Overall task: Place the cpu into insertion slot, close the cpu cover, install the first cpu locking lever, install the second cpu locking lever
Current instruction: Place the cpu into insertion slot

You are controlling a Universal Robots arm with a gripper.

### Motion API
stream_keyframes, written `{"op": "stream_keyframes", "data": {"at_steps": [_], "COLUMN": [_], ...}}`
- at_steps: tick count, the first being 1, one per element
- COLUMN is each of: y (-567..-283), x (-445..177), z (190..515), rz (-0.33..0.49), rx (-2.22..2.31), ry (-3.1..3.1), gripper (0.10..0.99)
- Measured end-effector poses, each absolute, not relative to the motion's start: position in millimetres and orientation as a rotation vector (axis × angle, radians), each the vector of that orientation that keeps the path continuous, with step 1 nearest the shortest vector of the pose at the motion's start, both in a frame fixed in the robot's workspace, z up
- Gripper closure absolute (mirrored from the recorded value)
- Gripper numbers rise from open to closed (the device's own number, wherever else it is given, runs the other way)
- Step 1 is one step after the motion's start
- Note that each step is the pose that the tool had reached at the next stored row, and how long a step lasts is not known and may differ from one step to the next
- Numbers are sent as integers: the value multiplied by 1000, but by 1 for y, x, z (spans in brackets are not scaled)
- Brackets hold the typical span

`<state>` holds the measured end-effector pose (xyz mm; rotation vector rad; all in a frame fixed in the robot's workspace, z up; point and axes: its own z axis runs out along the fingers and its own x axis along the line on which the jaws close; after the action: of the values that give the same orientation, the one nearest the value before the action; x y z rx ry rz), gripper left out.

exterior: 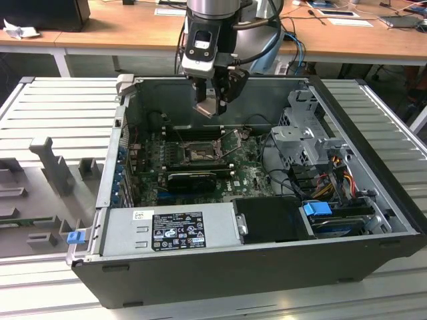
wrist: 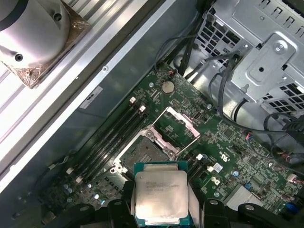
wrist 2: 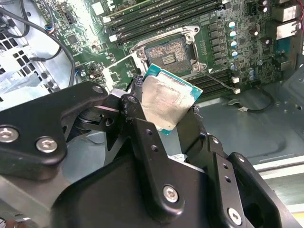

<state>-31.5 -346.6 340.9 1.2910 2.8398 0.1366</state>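
Observation:
The cpu [wrist 2: 166, 102] is a flat square chip with a pale metal top and a green edge, and my gripper [wrist 2: 166, 116] is shut on it. In the first wrist view the cpu [wrist: 161, 194] hangs in the air just short of the insertion slot [wrist: 145, 153], whose black recess is uncovered. The cpu cover [wrist: 176, 127] stands tilted open beside the slot. In the exterior view my gripper [exterior: 212, 107] hovers with the cpu [exterior: 207, 105] well above the insertion slot [exterior: 198, 155], inside the open computer case.
Long black memory slots [wrist: 111, 137] run beside the socket. A grey labelled power-supply box [exterior: 170, 227] lies along the case's near side. A metal drive cage [exterior: 303, 133] and loose cables [exterior: 340, 173] fill the exterior view's right. Grey fixtures [exterior: 53, 167] stand outside the case.

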Motion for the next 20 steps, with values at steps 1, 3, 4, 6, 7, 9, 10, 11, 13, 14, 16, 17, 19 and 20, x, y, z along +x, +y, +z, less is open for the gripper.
{"op": "stream_keyframes", "data": {"at_steps": [1, 3, 4, 6, 7, 9, 10, 11, 13, 14, 16, 17, 19, 20], "y": [-347, -347, -347, -347, -347, -347, -347, -347, -347, -347, -347, -347, -347, -347], "x": [-32, -32, -32, -32, -32, -32, -32, -32, -32, -32, -32, -32, -32, -32], "z": [341, 341, 340, 340, 340, 340, 340, 340, 340, 340, 339, 339, 339, 339], "rz": [137, 137, 137, 136, 136, 136, 136, 136, 135, 135, 135, 134, 134, 133], "rx": [1294, 1309, 1315, 1330, 1338, 1361, 1375, 1387, 1409, 1423, 1457, 1478, 1519, 1547], "ry": [2838, 2831, 2828, 2820, 2817, 2805, 2797, 2791, 2779, 2771, 2753, 2740, 2716, 2699], "gripper": [557, 557, 557, 557, 557, 557, 557, 557, 557, 557, 557, 557, 557, 557]}}
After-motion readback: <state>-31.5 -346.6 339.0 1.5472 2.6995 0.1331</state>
